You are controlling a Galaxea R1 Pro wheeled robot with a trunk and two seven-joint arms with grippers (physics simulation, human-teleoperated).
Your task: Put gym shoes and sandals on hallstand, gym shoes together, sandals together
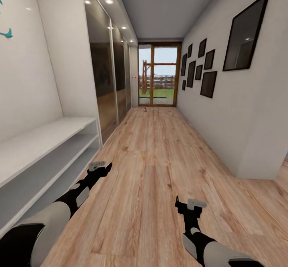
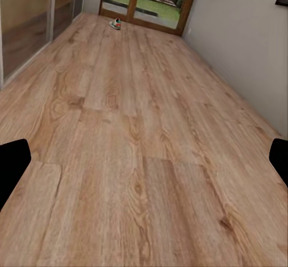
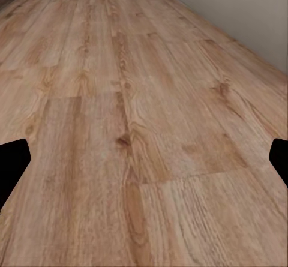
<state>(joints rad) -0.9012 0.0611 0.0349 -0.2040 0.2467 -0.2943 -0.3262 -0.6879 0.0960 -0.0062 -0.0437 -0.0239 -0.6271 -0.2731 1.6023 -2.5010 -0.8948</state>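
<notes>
Both my grippers, left gripper [image 1: 105, 165] and right gripper [image 1: 185, 206], spread wide and empty above the corridor floor [image 1: 152, 167]; one gym shoe [image 2: 117, 23] far ahead.

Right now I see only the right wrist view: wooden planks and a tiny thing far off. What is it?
Observer: The left wrist view shows it a little better: a white shoe with green and red on it.
Operator: Where does it lie?
Observer: In the head view it lies on the floor close to a glass door at the corridor's far end.
Operator: Is there anything beside the robot?
Observer: A white shelf bench stands along the wall on the robot's left.
</notes>
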